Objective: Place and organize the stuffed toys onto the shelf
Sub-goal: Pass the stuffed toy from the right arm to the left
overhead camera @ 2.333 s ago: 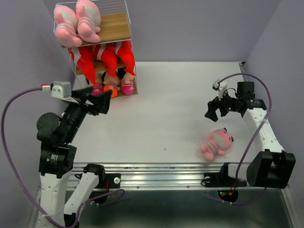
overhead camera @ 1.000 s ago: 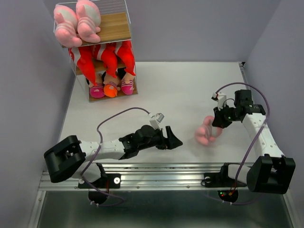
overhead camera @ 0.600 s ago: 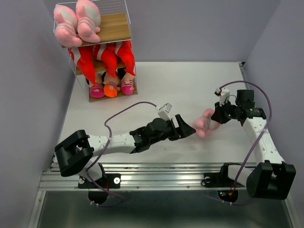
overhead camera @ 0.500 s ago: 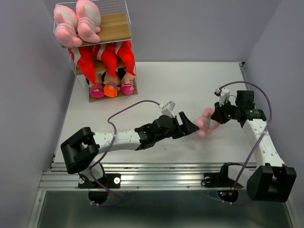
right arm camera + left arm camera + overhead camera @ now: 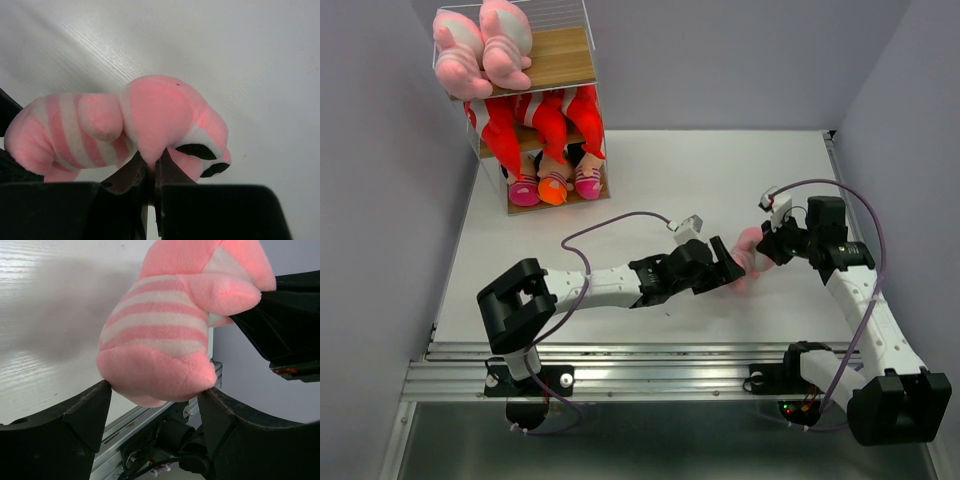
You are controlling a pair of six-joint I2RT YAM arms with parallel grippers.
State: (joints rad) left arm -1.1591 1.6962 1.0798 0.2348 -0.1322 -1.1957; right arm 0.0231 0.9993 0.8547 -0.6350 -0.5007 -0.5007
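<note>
White table (image 5: 650, 180) under grey walls is hosting a handoff: the right claw (image 5: 767, 245) is pinching a fold of the pink striped animal (image 5: 170, 340) tight, holding it well above the surface right of the middle, well apart from the shelf (image 5: 565, 55). Left claw (image 5: 155, 390) is sitting spread wide around the toy's striped rear, tips just brushing the plush. Imo it should be squeezing deep on the fat part of the body before the right one is letting go, otherwise it's slipping out.
</note>
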